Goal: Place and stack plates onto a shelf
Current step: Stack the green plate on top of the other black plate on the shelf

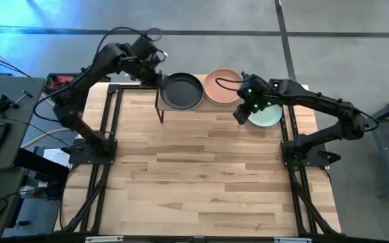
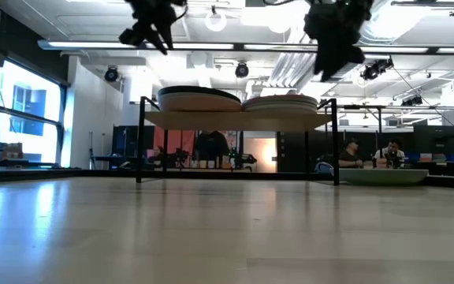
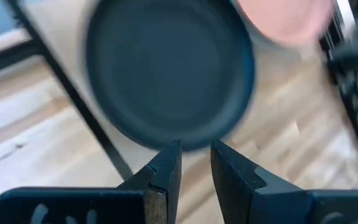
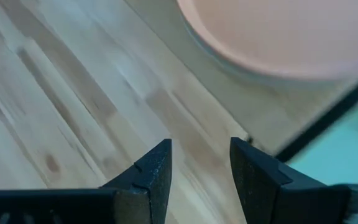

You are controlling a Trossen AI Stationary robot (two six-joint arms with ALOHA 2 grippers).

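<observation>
On the shelf [image 1: 194, 102] at the table's far edge, a black plate [image 1: 182, 92] tops one stack and a peach plate [image 1: 222, 86] the other. From table height the lower plates are too thin to count. A pale green plate [image 1: 267, 116] lies half hidden under the right gripper [image 1: 240, 115], fingers apart, empty. The left gripper [image 1: 159, 79], slightly parted, hovers empty beside the black plate. The near tabletop [image 1: 201, 175] is bare wood.

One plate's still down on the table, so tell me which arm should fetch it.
Right. The right gripper hangs open just beside the pale green plate on the table, right of the shelf. The left gripper is beside the black plate, farther away.
</observation>
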